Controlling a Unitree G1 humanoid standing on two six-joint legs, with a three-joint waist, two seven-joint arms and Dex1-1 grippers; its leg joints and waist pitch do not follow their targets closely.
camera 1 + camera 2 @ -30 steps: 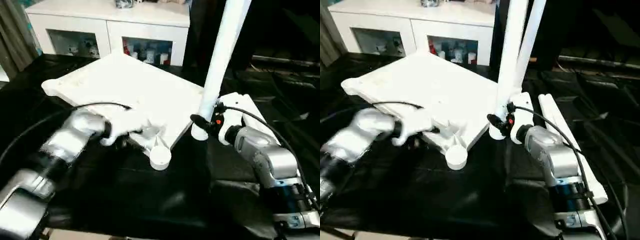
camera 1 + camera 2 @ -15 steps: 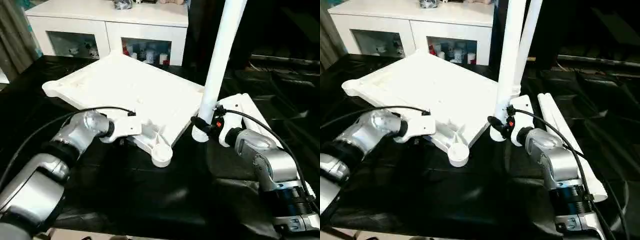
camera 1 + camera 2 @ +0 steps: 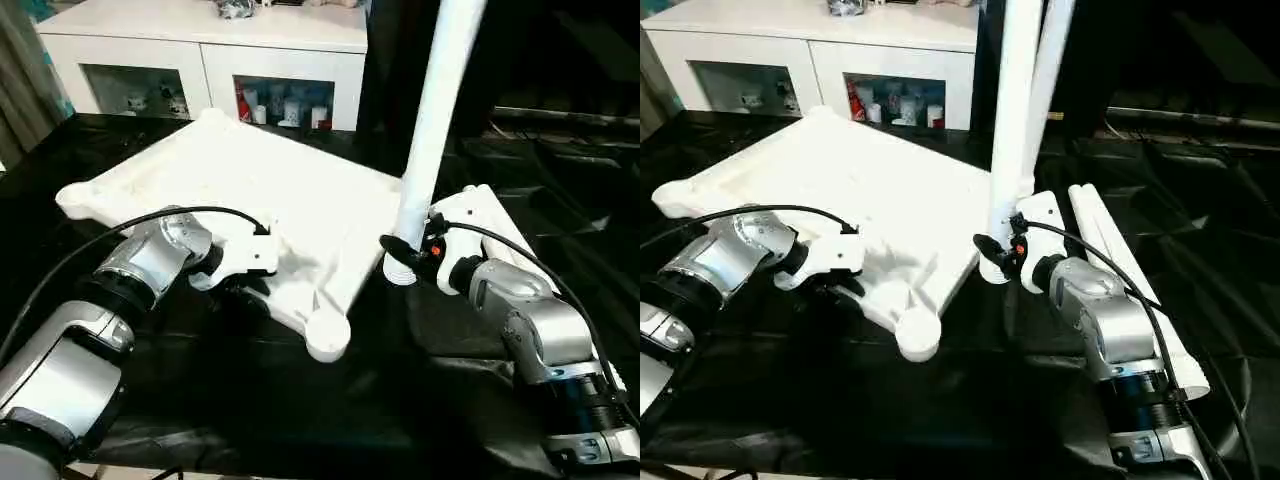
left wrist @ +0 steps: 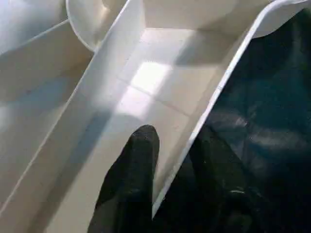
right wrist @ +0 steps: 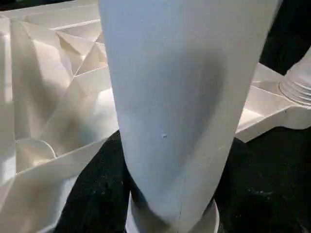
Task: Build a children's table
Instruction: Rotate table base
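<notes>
Fingers [image 4: 138, 160] of left gripper [image 4: 170, 165] straddle tabletop [image 3: 270, 180] rim; right gripper [image 3: 405, 255] clasps leg [image 3: 435, 110].

Both head views look forward and down over the black work table [image 3: 250, 400], sharing the tabletop [image 3: 870, 190]. Each wrist view looks along its arm, very close to white plastic.

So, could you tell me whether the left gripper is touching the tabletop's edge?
Touching. In the left wrist view the left gripper straddles the tabletop's edge wall, one finger lying against its inner face.
</notes>
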